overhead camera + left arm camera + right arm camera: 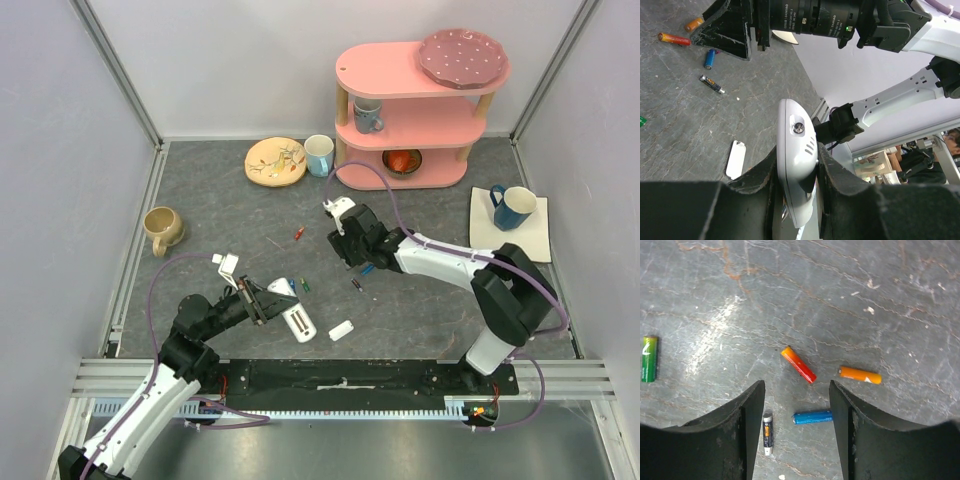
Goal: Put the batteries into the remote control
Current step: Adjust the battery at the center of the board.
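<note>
Left pincer [799, 175] clamps the white remote control [795, 135] on edge. Right pincer [797, 390] hangs wide and empty over batteries [860, 375] scattered on the bench [840, 290]. Best next move: drop squarely across the blue battery [812, 417] alone, clear of the red battery [798, 364] nearby.

Bright, even light; soft shadows

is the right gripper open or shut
Open. The right gripper has its fingers wide apart, nothing between them; the blue battery lies loose on the table below.
</note>
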Robot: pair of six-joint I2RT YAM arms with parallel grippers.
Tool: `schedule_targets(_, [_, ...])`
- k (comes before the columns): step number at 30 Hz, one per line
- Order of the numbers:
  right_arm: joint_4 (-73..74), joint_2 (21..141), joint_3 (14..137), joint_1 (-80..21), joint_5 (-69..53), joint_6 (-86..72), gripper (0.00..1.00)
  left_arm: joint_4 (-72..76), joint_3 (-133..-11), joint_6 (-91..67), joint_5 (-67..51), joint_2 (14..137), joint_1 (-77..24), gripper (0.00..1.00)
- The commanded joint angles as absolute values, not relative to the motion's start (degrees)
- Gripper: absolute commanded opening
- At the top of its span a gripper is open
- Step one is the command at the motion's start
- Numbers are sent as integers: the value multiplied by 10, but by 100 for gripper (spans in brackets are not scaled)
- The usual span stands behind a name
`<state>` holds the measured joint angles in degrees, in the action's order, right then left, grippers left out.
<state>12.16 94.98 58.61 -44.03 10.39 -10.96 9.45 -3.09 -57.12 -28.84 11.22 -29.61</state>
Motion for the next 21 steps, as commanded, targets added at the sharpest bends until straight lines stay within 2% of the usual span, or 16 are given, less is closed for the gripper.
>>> schedule_targets(1, [85, 971, 606, -439, 55, -38, 61, 110, -28, -575, -293, 105, -294, 2])
schedule_targets(7, [112, 1024, 639, -439, 55, -25, 55, 100, -26, -575, -291, 96, -294, 2])
schedule_targets(21, [104, 1048, 631, -426, 61, -36, 48, 84, -32, -566, -280, 91, -294, 2])
